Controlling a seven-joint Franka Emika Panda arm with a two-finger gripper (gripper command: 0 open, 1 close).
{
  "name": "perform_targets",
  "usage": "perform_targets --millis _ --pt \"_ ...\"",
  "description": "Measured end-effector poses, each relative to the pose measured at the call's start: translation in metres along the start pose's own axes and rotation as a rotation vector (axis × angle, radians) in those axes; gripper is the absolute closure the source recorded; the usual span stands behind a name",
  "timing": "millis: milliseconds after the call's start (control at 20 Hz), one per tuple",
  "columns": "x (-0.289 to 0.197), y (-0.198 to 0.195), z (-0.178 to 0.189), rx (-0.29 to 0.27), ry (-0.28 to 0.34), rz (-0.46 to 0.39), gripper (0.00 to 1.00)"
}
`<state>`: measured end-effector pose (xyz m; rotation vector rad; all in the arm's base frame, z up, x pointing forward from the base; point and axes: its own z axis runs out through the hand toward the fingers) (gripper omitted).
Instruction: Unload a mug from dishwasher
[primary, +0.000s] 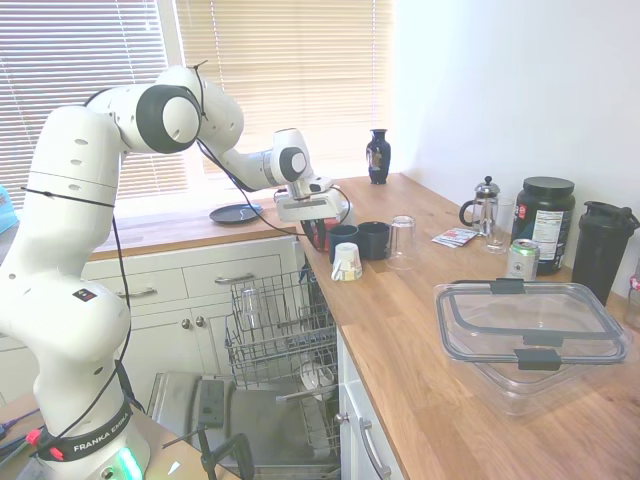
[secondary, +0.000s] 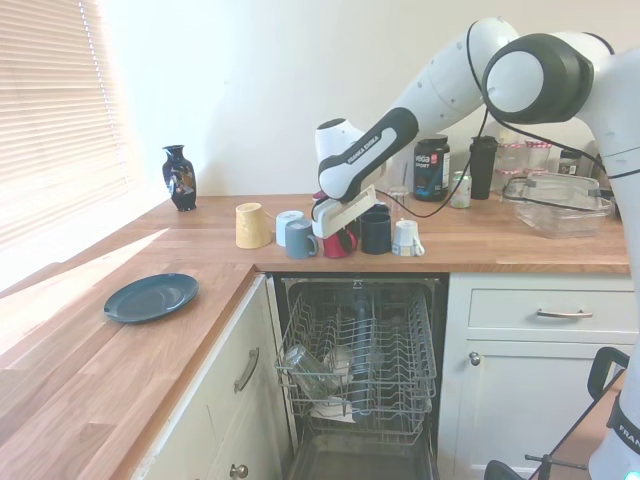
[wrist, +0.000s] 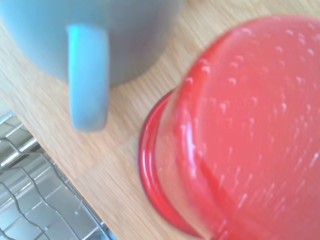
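Near counter edge (secondary: 300, 265), red mug (secondary: 338, 242), grey mug (secondary: 298, 239) beside

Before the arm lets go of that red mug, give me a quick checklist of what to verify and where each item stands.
1. Red mug out of the dishwasher and over the wooden counter: ok.
2. Mug rim down against the wood, seen in the wrist view: appears so, ok.
3. Gap to the grey-blue mug beside it: very tight, whether they touch cannot tell.
4. Distance from the counter's front edge: mug sits close to it, with the rack beyond the edge, not ok.
5. Pincer state on the mug: fingers hidden, cannot tell.
6. Room for the pincer to rise straight up: nothing overhead, ok.
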<state>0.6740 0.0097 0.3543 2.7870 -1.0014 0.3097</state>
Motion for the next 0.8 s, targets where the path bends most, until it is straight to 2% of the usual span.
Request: perform_targets --millis 250,450,600,800 --pt "0.005 -0.003 -0.035 0.021 0.032 0.004 0.0" --pt "0.001 0.001 -0.08 0.047 0.076 0.012 0.0" --pt "-0.022 0.012 -0.107 0.05 0.097 0.004 0.0" --pt "-0.073 0.028 -0.117 0.053 0.101 0.027 0.0"
